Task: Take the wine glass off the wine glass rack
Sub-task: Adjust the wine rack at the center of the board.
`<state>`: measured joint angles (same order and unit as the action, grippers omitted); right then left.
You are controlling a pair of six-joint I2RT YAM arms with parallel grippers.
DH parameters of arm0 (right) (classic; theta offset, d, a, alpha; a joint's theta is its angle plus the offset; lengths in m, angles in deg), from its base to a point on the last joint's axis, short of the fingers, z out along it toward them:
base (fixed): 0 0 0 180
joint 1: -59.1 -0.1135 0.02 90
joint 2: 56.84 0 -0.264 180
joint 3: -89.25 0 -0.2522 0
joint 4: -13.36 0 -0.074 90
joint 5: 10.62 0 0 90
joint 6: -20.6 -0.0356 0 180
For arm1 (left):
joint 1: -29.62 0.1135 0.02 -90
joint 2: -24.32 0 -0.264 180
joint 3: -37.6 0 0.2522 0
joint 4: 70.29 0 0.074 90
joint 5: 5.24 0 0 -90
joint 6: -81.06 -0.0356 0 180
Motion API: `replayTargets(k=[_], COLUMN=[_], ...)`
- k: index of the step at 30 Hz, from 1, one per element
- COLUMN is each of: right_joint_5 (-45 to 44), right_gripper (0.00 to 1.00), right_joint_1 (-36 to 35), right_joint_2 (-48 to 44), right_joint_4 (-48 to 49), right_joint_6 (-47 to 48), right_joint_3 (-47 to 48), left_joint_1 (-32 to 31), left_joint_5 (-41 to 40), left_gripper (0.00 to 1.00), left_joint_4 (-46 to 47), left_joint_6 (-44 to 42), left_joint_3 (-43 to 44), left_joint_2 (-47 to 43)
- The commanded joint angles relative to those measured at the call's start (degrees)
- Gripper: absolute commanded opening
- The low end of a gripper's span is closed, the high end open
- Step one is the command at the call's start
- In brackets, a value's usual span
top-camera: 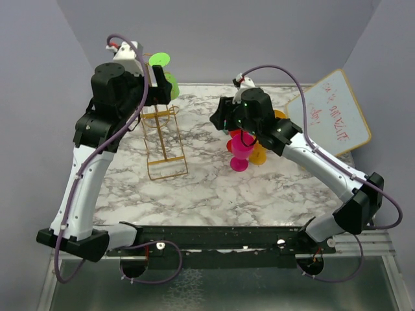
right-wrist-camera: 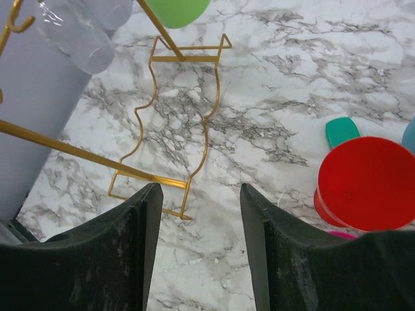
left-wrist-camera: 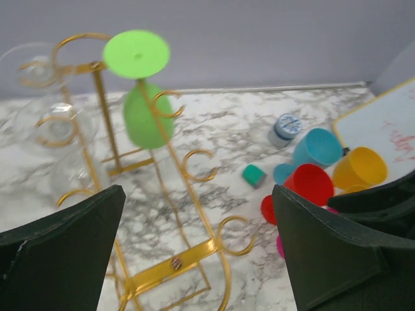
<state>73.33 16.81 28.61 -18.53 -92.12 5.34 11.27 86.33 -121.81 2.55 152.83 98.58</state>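
Observation:
The gold wine glass rack (top-camera: 162, 139) stands on the left half of the marble table. A green wine glass (left-wrist-camera: 146, 110) hangs upside down from one of its upper hooks, foot (left-wrist-camera: 136, 55) on top. Clear glasses (left-wrist-camera: 39, 71) hang on the hooks to its left. My left gripper (left-wrist-camera: 198, 214) is wide open and empty, high beside the rack (left-wrist-camera: 165, 265) and short of the green glass (top-camera: 162, 65). My right gripper (right-wrist-camera: 201, 194) is open over bare marble, nothing between its fingers. The rack's base (right-wrist-camera: 183, 58) lies ahead of it, with the green bowl (right-wrist-camera: 175, 10) at the top edge.
Coloured glasses stand in a cluster under my right wrist: red (right-wrist-camera: 366, 184), pink (top-camera: 240, 155) and orange (top-camera: 259, 154), with blue (left-wrist-camera: 318, 148) and yellow (left-wrist-camera: 360, 168) behind. Nearby are a teal block (left-wrist-camera: 254, 175) and a small tin (left-wrist-camera: 285, 127). A whiteboard (top-camera: 331, 110) leans at the back right.

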Motion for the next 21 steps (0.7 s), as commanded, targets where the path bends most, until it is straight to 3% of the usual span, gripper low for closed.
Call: replayTargets(k=[1, 6, 10, 12, 15, 16, 21], right_joint_5=[1.8, 4.0, 5.2, 5.4, 5.6, 5.6, 5.6], right_gripper=[0.57, 0.57, 0.57, 0.57, 0.57, 0.57, 0.57], right_joint_1=[0.4, 0.9, 1.0, 1.1, 1.4, 1.6, 2.5], right_joint_2=[2.5, 4.7, 5.3, 5.3, 5.2, 5.2, 4.8], right_joint_4=[0.2, 0.1, 0.2, 0.3, -0.3, -0.3, -1.1], right_joint_6=[-0.8, -1.2, -1.9, -2.1, -1.8, -1.5, -0.6], right_joint_3=[4.1, 6.8, 7.3, 7.0, 7.0, 6.8, 6.8], left_joint_1=[2.2, 3.2, 5.1, 8.0, 15.9, 18.4, 24.1], left_joint_5=[-15.5, -18.8, -19.0, -14.1, -4.1, 0.0, 11.7], left_gripper=[0.95, 0.94, 0.94, 0.94, 0.76, 0.75, 0.83], left_joint_4=[-4.2, -8.5, -12.6, -14.1, -13.2, -11.4, -8.1], left_joint_6=[3.6, 4.5, 1.7, 0.8, 2.5, 3.1, 5.9], left_joint_3=[-8.5, -11.1, -8.4, -6.8, -5.7, -6.3, -6.5], left_joint_2=[-8.7, -12.1, -8.6, -6.2, -4.5, -4.8, -4.5])
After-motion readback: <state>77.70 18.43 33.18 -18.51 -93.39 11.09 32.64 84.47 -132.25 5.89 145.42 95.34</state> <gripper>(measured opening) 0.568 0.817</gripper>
